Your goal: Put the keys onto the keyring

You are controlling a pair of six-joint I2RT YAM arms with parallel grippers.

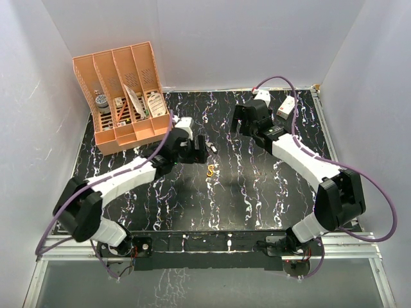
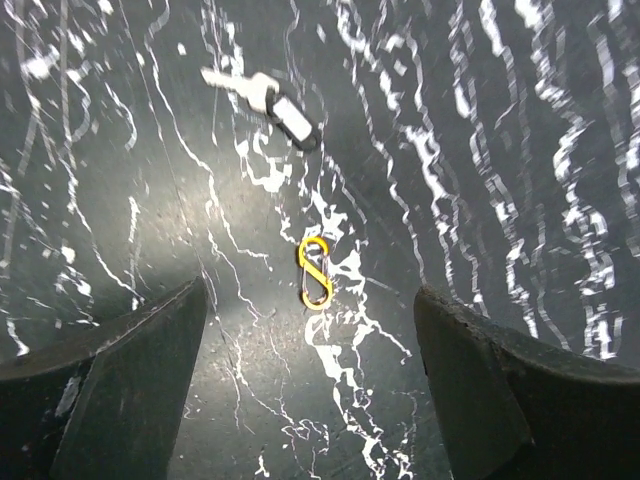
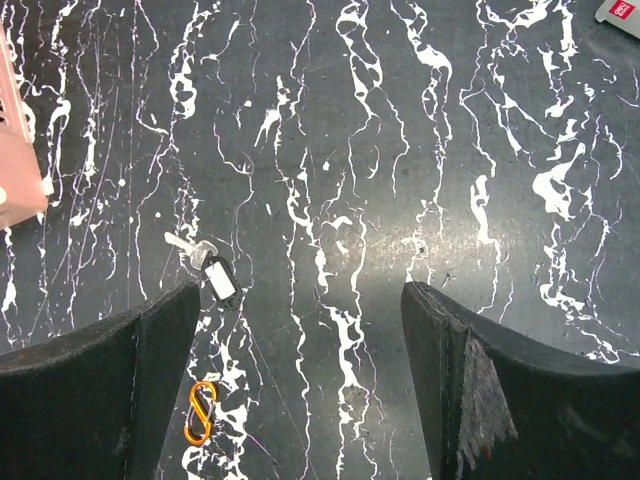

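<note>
The keys (image 1: pixel 212 149), a small silvery key with a dark tag, lie flat on the black marbled table. The yellow-orange keyring (image 1: pixel 210 171), an S-shaped clip, lies a little nearer. They are apart. In the left wrist view the keys (image 2: pixel 262 95) are far ahead and the keyring (image 2: pixel 315 272) lies between the fingertips' line, below them. My left gripper (image 1: pixel 201 149) (image 2: pixel 310 298) is open and empty, hovering just left of the keys. My right gripper (image 1: pixel 236 123) (image 3: pixel 300 290) is open and empty, farther back right; the keys (image 3: pixel 205 265) and keyring (image 3: pixel 201 412) lie by its left finger.
A large orange slotted organizer (image 1: pixel 125 96) with small items stands at the back left; its corner shows in the right wrist view (image 3: pixel 20 150). A white box with a red mark (image 1: pixel 287 107) lies at the back right. White walls close in on three sides.
</note>
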